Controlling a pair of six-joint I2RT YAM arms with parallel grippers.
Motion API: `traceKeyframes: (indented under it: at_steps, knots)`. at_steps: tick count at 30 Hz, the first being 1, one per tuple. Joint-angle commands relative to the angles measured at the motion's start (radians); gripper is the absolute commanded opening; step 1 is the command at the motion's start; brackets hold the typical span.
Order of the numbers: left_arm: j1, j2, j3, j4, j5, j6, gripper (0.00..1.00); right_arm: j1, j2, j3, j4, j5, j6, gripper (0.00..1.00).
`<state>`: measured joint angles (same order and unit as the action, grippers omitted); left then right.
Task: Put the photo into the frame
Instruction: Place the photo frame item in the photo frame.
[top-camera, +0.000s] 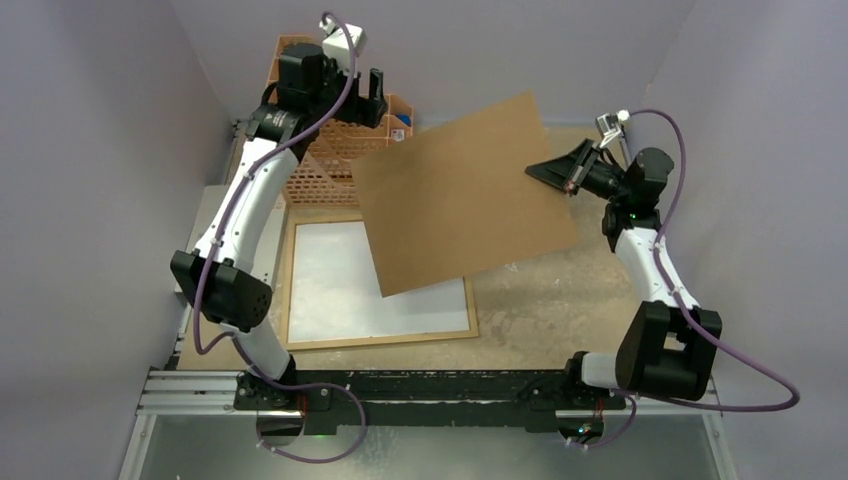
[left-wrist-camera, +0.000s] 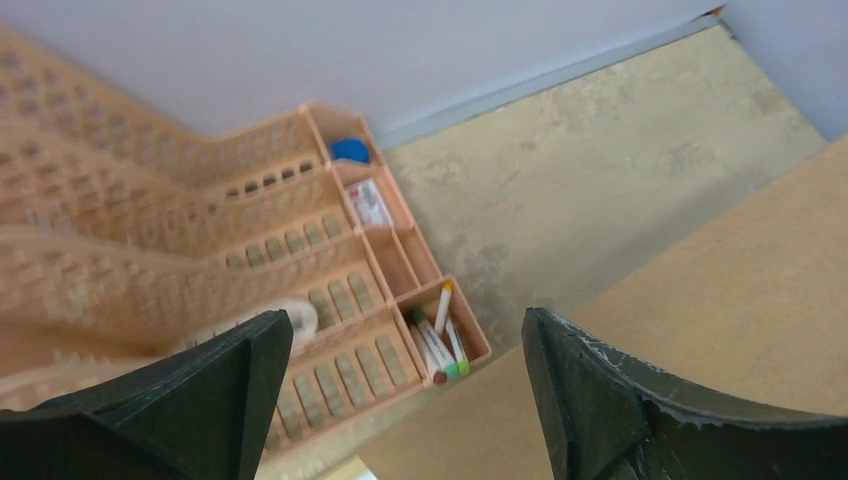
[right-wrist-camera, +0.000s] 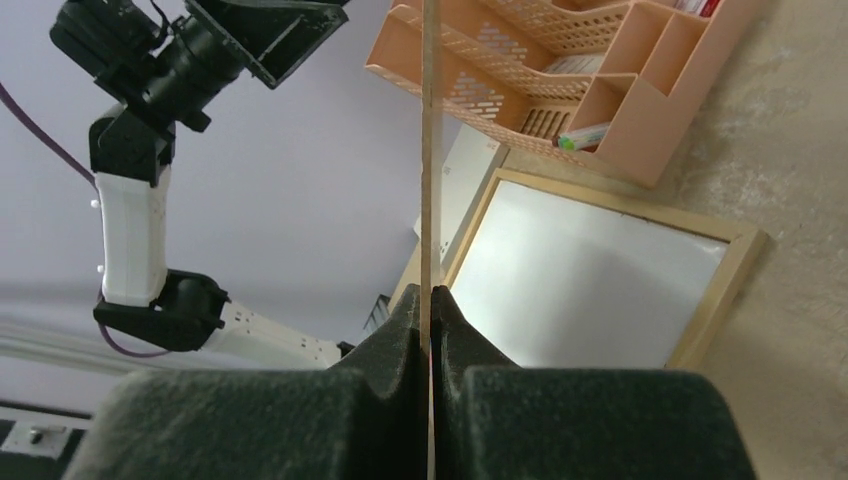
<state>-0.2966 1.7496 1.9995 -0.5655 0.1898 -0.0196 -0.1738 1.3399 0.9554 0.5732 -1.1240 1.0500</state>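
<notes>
The light-wood frame lies flat on the table in front of the left arm. A plain white surface fills it; no cat picture shows, so I cannot tell whether this is the photo's back. My right gripper is shut on the right edge of the brown backing board and holds it tilted in the air over the frame's far right corner. In the right wrist view the pads pinch the board's thin edge, with the frame below. My left gripper is open and empty, raised at the back.
The orange lattice organizer stands at the back left, under the left gripper, with markers in a corner bin. A grey perforated sheet lies left of the frame. Purple walls enclose the table on three sides.
</notes>
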Motion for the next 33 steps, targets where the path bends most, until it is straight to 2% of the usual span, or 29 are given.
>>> traceKeyframes:
  at_steps: [1,7,9,12,15,19,25,30,33]
  knots:
    - [-0.002,-0.096,-0.140,0.013,-0.168,-0.162,0.89,0.020,-0.049,-0.060,0.044,0.045,0.098,0.00]
    - [0.001,-0.249,-0.427,-0.061,-0.467,-0.350,0.89,0.114,-0.068,-0.179,0.103,0.108,0.154,0.00]
    - [0.016,-0.305,-0.521,-0.091,-0.518,-0.417,0.89,0.148,-0.068,-0.222,0.139,0.143,0.176,0.00]
    - [0.059,-0.384,-0.695,-0.082,-0.471,-0.467,0.90,0.218,-0.072,-0.297,0.229,0.236,0.217,0.00]
    - [0.127,-0.466,-0.864,0.002,-0.303,-0.482,0.90,0.335,-0.068,-0.396,0.414,0.385,0.268,0.00]
    - [0.219,-0.505,-1.016,0.046,-0.252,-0.511,0.90,0.425,-0.005,-0.466,0.583,0.491,0.337,0.00]
    - [0.379,-0.455,-1.100,0.094,-0.137,-0.534,0.86,0.467,0.054,-0.480,0.629,0.569,0.311,0.00]
    - [0.478,-0.411,-1.129,0.131,-0.080,-0.544,0.87,0.497,0.081,-0.487,0.575,0.613,0.274,0.00]
    - [0.515,-0.382,-1.153,0.181,-0.023,-0.543,0.88,0.506,0.112,-0.509,0.617,0.616,0.290,0.00]
